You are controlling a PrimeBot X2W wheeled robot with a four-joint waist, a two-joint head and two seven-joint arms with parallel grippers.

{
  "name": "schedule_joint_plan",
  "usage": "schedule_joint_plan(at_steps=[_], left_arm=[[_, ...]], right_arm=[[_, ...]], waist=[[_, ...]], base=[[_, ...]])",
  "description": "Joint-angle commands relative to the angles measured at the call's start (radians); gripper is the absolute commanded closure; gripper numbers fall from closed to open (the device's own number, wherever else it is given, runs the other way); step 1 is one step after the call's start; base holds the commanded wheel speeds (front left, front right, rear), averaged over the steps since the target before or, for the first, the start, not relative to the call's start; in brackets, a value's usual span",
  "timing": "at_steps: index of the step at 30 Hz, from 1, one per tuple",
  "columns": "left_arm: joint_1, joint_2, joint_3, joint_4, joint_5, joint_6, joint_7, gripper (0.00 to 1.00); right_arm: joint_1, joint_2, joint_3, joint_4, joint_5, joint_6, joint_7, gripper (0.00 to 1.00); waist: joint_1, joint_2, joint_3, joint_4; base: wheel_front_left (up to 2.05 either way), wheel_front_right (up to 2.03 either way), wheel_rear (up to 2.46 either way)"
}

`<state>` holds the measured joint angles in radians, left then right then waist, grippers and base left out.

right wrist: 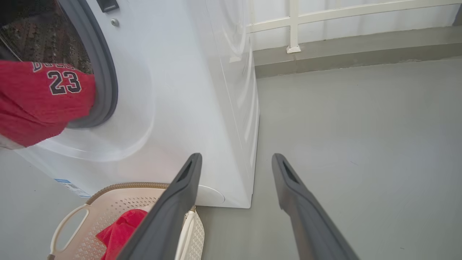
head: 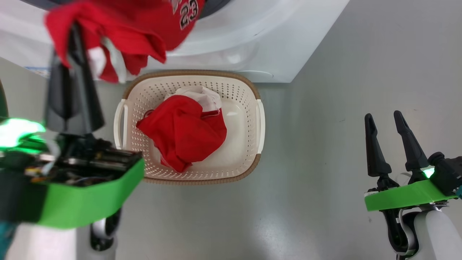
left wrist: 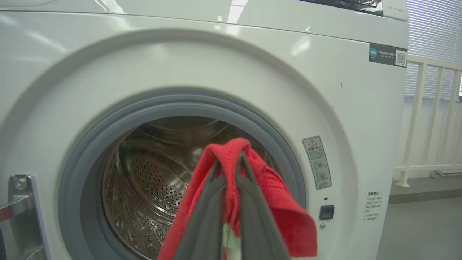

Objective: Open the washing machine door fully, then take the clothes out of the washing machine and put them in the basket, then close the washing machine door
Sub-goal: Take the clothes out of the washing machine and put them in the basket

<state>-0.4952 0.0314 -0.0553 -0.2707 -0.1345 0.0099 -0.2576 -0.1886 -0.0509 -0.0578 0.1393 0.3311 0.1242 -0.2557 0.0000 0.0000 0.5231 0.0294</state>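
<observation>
Left gripper (left wrist: 230, 162) pinches a soft red numbered jersey (head: 144, 25), upper left, at the big white washing machine (left wrist: 252, 72) mouth. Red and white garments (head: 184, 133) already lie in the cream perforated basket (head: 195, 74), centre. Right gripper (head: 382, 115) spread, empty. Dropping it in and closing the door remain.

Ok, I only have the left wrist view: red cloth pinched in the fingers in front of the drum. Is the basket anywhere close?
Observer: Yes. In the head view the basket sits on the floor right against the washing machine, just beneath where the red jersey hangs.
Operator: Anything in it?
Observer: A crumpled red garment, with a white garment showing behind it.
Operator: Any marking on the held one?
Observer: The number 23, in black with white edging.
</observation>
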Motion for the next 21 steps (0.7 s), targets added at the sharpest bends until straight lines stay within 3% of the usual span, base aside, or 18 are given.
schedule_joint_plan(at_steps=[1, 10, 21], left_arm=[[0.032, 0.019, 0.015, 0.015, -0.009, 0.003, -0.004, 1.00], [0.023, 0.019, -0.003, 0.342, -0.095, -0.022, -0.004, 1.00], [-0.075, 0.019, -0.026, 0.682, -0.060, -0.049, -0.004, 1.00]], right_arm=[[0.007, 0.001, 0.024, -0.025, -0.012, 0.007, -0.006, 0.00], [-0.018, 0.001, 0.034, -0.026, -0.003, 0.007, -0.006, 0.00], [-0.055, 0.001, 0.043, -0.035, 0.009, 0.007, -0.006, 0.00]], waist=[[0.0000, 0.0000, 0.008, -0.001], [0.0000, 0.0000, 0.051, -0.012], [0.0000, 0.0000, 0.121, -0.033]], base=[[0.00, 0.00, 0.00], [0.00, 0.00, 0.00], [0.00, 0.00, 0.00]])
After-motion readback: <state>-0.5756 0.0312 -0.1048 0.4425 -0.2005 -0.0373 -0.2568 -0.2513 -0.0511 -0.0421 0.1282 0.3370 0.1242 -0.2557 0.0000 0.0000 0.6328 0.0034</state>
